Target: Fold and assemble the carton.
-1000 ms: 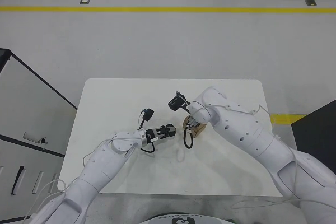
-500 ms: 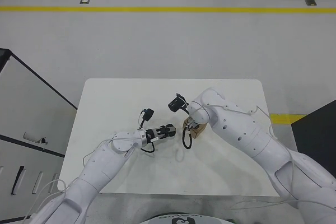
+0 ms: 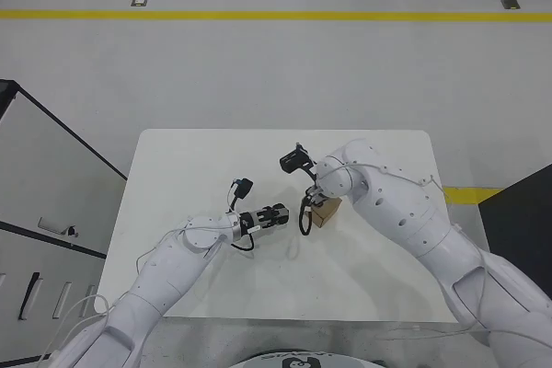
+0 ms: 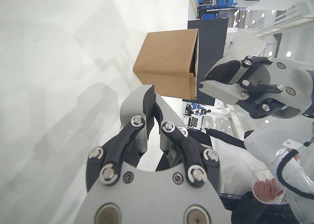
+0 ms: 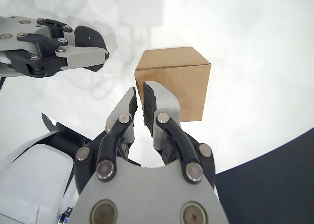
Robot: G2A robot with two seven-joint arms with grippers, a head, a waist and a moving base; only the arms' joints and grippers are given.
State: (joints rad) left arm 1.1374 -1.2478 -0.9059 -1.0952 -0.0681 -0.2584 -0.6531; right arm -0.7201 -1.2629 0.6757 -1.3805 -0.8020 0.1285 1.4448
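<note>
Left gripper [image 4: 152,94]: fingers pinched almost together, nothing between them. The tips are just short of the carton [image 4: 169,67]; can't confirm contact.

Right gripper [image 5: 138,88]: fingers also drawn close with a slim gap, and empty. The tips sit at the top edge of the carton. Can't tell if they touch it.

Carton: brown and squared up into a box shape. It rests on the white table [image 3: 193,175], slightly toward 3 o'clock from table centre. On the side facing the right gripper there is a narrow dark gap along one flap edge.

Top view layout: the left gripper is at the carton's 9 o'clock, pointing toward 3, and its arm comes in from 7 o'clock. The right gripper is near the carton's 10 to 11 o'clock, and its arm comes in from 5 o'clock.
</note>
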